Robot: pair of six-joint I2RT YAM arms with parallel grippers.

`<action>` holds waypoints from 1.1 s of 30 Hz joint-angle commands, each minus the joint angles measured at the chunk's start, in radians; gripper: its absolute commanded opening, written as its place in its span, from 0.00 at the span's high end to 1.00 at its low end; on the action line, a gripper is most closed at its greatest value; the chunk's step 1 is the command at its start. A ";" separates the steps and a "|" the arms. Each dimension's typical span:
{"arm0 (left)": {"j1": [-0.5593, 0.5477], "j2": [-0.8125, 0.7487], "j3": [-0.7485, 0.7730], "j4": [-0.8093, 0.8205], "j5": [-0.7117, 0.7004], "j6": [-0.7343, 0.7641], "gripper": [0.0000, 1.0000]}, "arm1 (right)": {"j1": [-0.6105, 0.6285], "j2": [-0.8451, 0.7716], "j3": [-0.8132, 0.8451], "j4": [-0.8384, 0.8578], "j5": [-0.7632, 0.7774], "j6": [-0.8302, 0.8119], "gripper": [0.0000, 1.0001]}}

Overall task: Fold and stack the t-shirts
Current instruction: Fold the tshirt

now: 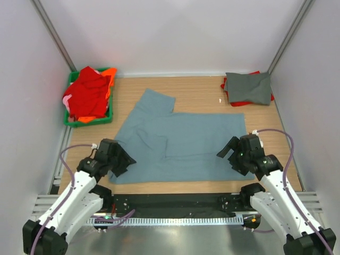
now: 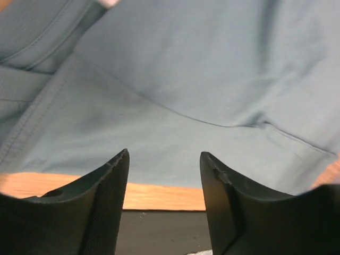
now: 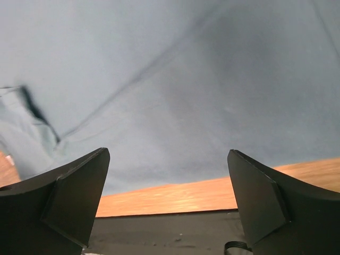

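A dusty blue-grey t-shirt point(image 1: 180, 143) lies spread on the wooden table, one sleeve pointing to the far left. My left gripper point(image 1: 126, 160) hovers over its near left corner, jaws apart and empty; in the left wrist view the left gripper point(image 2: 164, 155) frames the shirt's hem point(image 2: 175, 175). My right gripper point(image 1: 225, 151) is at the near right edge, wide open; the right wrist view shows the right gripper point(image 3: 169, 153) above the cloth point(image 3: 175, 95) with nothing between the fingers. A folded darker grey t-shirt point(image 1: 248, 87) rests on a red one point(image 1: 241, 103) at the far right.
A green crate point(image 1: 89, 121) at the far left holds a heap of red and orange t-shirts point(image 1: 87, 93). Bare wood point(image 1: 199, 87) shows behind the spread shirt. A black strip point(image 1: 175, 201) runs along the table's near edge. White walls enclose the sides.
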 commanded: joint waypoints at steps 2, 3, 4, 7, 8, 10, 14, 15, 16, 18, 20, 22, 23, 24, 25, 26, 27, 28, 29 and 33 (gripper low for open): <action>-0.004 0.083 0.324 -0.019 -0.090 0.113 0.29 | 0.003 0.145 0.224 0.029 0.037 -0.108 0.00; -0.004 0.130 0.381 0.013 -0.114 0.203 0.22 | 0.003 0.176 0.261 0.041 0.068 -0.148 0.00; -0.001 0.178 0.485 0.037 -0.133 0.245 0.15 | 0.003 0.207 0.296 0.052 0.084 -0.165 0.00; 0.056 0.438 0.705 0.149 -0.081 0.413 0.01 | 0.003 0.322 0.418 0.116 0.148 -0.204 0.00; 0.080 0.612 0.769 0.185 -0.029 0.438 0.03 | 0.003 0.374 0.459 0.137 0.145 -0.208 0.00; 0.140 0.794 0.983 0.199 0.126 0.472 0.07 | 0.003 0.428 0.490 0.206 0.107 -0.224 0.00; 0.199 1.205 1.384 0.185 0.261 0.549 0.12 | 0.003 0.497 0.492 0.294 -0.016 -0.254 0.00; 0.214 1.368 1.562 0.164 0.298 0.560 0.13 | 0.003 0.493 0.484 0.308 -0.030 -0.262 0.00; 0.220 1.440 1.648 0.144 0.307 0.568 0.14 | 0.003 0.488 0.476 0.306 -0.036 -0.270 0.00; 0.234 1.642 1.806 0.093 0.325 0.572 0.14 | 0.003 0.453 0.447 0.306 -0.044 -0.296 0.00; 0.260 1.771 2.007 0.079 0.405 0.552 0.15 | 0.002 0.407 0.426 0.294 -0.036 -0.309 0.00; 0.286 1.911 2.137 0.073 0.453 0.500 0.15 | 0.003 0.379 0.412 0.282 -0.042 -0.325 0.00; 0.292 1.937 2.153 0.090 0.459 0.486 0.17 | 0.003 0.353 0.404 0.274 -0.041 -0.331 0.00; 0.295 1.956 2.152 0.108 0.460 0.474 0.17 | 0.003 0.345 0.399 0.270 -0.042 -0.334 0.00; 0.299 1.967 2.126 0.126 0.462 0.457 0.17 | 0.003 0.338 0.398 0.260 -0.045 -0.339 0.00; 0.299 1.982 2.112 0.143 0.465 0.448 0.18 | 0.002 0.327 0.396 0.256 -0.054 -0.340 0.00; 0.299 1.987 2.100 0.163 0.465 0.445 0.18 | 0.003 0.324 0.399 0.250 -0.053 -0.340 0.00; 0.296 1.993 2.086 0.167 0.465 0.436 0.19 | 0.003 0.322 0.404 0.230 -0.053 -0.349 0.00; 0.294 2.000 2.078 0.167 0.467 0.433 0.21 | 0.003 0.318 0.410 0.221 -0.048 -0.349 0.00; 0.271 2.010 2.041 0.170 0.468 0.443 0.27 | 0.003 0.304 0.410 0.190 -0.022 -0.360 0.00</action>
